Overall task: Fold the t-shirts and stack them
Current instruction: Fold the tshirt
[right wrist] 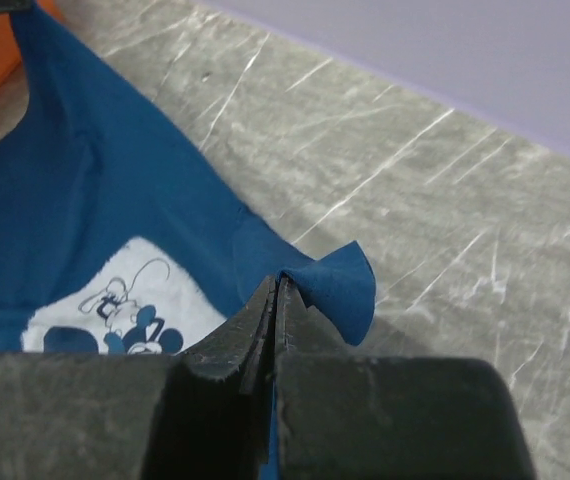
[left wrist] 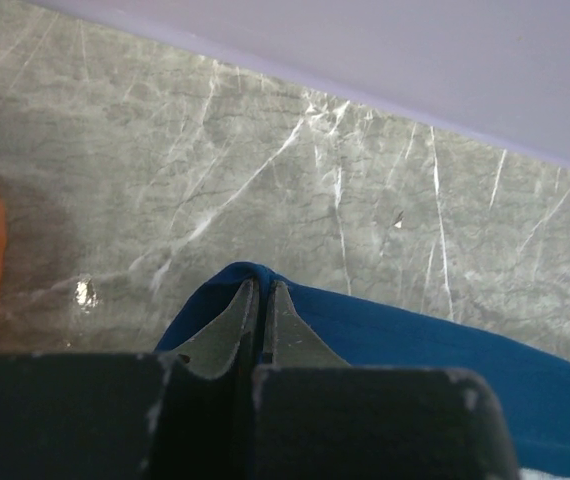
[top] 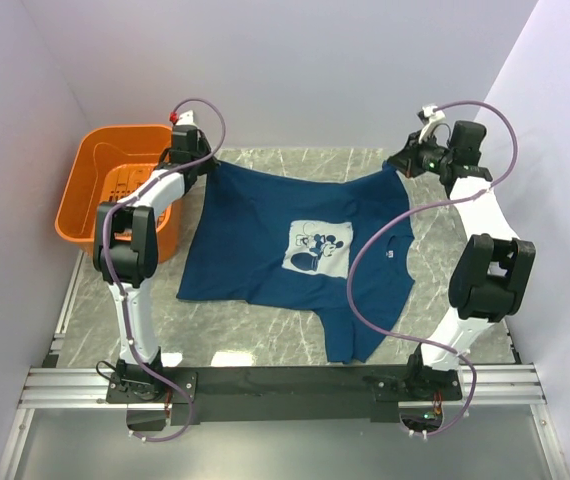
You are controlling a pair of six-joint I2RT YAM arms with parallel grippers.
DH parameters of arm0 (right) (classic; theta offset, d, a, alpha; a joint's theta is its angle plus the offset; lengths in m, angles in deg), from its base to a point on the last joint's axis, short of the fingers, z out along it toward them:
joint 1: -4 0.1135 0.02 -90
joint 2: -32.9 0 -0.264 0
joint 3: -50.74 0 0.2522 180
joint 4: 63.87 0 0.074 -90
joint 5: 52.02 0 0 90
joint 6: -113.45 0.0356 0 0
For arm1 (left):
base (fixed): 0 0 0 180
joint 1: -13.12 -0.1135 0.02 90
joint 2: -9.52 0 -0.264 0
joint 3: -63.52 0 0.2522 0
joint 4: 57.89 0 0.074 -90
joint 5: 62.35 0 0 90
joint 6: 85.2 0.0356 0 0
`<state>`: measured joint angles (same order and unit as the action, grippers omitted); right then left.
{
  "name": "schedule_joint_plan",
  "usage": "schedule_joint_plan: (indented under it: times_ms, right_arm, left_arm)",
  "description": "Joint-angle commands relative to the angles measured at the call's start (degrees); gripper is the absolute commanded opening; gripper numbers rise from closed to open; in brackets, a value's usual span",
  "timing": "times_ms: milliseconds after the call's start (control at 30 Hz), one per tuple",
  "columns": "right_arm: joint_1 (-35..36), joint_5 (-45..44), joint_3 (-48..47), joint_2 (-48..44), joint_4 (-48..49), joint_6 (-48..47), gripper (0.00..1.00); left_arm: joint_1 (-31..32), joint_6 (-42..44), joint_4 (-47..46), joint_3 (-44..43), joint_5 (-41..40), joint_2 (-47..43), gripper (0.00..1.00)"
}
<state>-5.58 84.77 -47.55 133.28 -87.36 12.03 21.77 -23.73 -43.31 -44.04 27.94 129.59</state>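
We see the dark blue t-shirt [top: 265, 240] spread over the grey marble table [top: 255, 325], print side up. Its white square with the cartoon mouse [top: 318, 248] sits about in the middle of the cloth.

The left pincer [top: 208, 162] is at the far left corner of the shirt. In the left wrist view its two fingers are pressed together with a fold of blue cloth nipped between the tips. The right pincer [top: 406, 166] is at the far right corner. In the right wrist view its fingers are likewise closed tight on the cloth, and a small flap of blue sticks out past the tips.

The far edge of the shirt runs between the two pincers and dips a little in the middle. From there the cloth fans out toward the near side of the table. One narrower part, which looks like a sleeve, reaches nearest to the arm bases on the right. The far edge is lifted clear of the table.

An orange basket [top: 90, 190] stands at the far left of the table, just beside the left arm and to the left of the shirt.
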Motion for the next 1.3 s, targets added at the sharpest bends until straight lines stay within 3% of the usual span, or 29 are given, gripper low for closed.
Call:
schedule_joint_plan:
  times_ms: [0,233,1267]
  right_arm:
    - [-0.3,1.5,2.1,-3.4,-0.8,-2.7,0.0]
    - [-0.3,1.6,4.9,-3.6,-1.6,-4.1,0.0]
    - [-3.0,6.1,17.9,-15.1,-7.0,-11.2,0.0]
  left_arm:
    - [-0.3,2.1,-3.4,1.3,0.8,-5.1,0.01]
    - [-0.3,4.1,-7.2,6.5,0.4,-8.4,0.0]
    - [-0.4,9.7,-5.8,15.4,-0.1,-12.3,0.01]
